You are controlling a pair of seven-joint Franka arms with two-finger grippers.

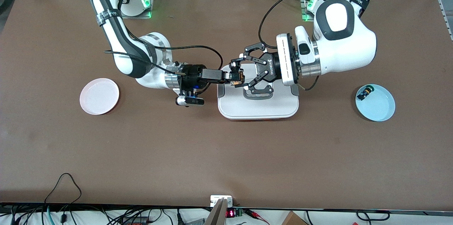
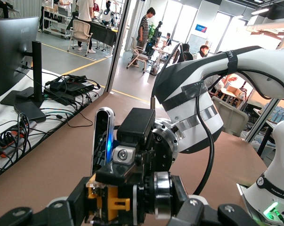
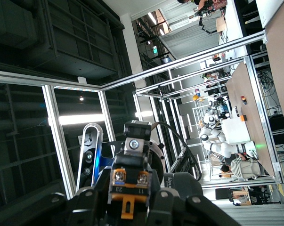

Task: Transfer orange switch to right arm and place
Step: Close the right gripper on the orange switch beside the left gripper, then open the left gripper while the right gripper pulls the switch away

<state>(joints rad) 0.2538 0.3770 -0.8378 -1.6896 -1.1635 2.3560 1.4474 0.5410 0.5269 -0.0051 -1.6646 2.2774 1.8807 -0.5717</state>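
The orange switch (image 1: 236,77) is up in the air over the edge of the white tray (image 1: 258,109) nearest the right arm. Both grippers meet on it. My left gripper (image 1: 240,75), the wide linkage one, has a finger on each side of the switch. My right gripper (image 1: 231,76), the narrow black one, reaches in from the right arm's end and is clamped on the switch too. In the left wrist view the switch (image 2: 114,203) shows its orange block and silver ring under the right gripper's black finger (image 2: 125,173). The right wrist view shows the switch's screw terminals (image 3: 128,188).
A pink plate (image 1: 99,96) lies toward the right arm's end of the table. A light blue plate (image 1: 381,109) toward the left arm's end holds a small black part with a green and yellow tip (image 1: 364,93). Cables hang from both wrists.
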